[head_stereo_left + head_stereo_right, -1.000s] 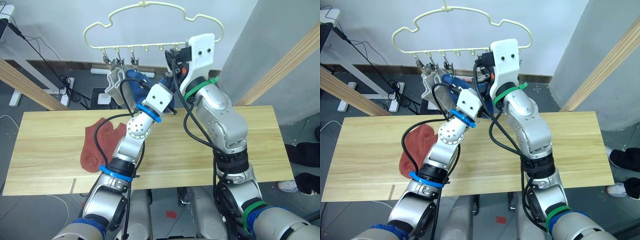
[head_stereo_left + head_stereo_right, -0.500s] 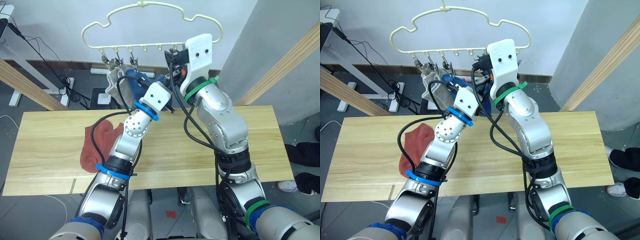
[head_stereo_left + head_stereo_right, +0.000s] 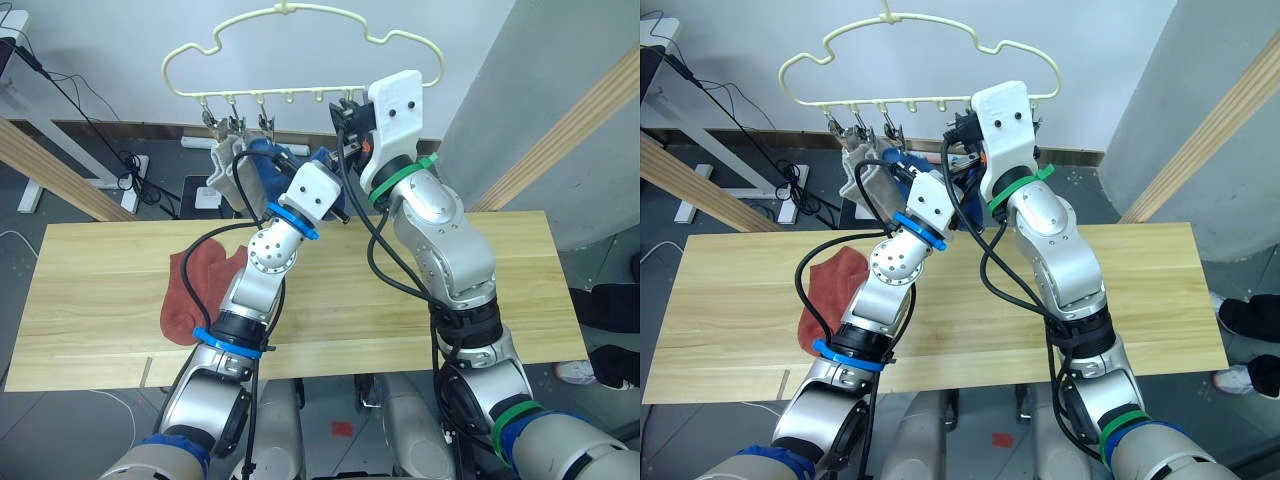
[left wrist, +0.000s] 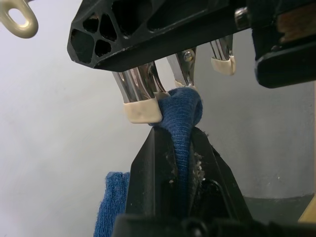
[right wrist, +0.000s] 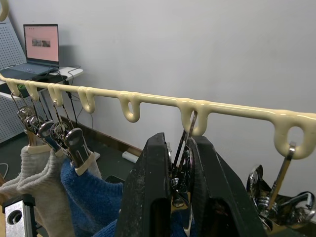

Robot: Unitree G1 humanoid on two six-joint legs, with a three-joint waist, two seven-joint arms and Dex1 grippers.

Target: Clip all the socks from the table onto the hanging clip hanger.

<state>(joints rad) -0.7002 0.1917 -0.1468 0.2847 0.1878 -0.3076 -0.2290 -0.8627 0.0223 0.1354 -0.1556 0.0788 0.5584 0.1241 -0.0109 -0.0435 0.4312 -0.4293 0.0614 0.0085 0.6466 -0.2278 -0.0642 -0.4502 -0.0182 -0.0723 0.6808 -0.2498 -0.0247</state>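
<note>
Wood table (image 3: 520, 280), red socks (image 3: 195, 285) half-hidden

Open laptop (image 5: 41, 48) on a white desk (image 5: 64, 72) — black cables (image 3: 85, 110) along the floor beneath.

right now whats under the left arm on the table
Rust-red socks lie on the table under the left arm. The arm covers their right edge, so how many are stacked there cannot be seen.

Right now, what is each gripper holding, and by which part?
Left gripper pinches a blue sock near its top edge; right gripper squeezes a metal clip by its handles.
</note>
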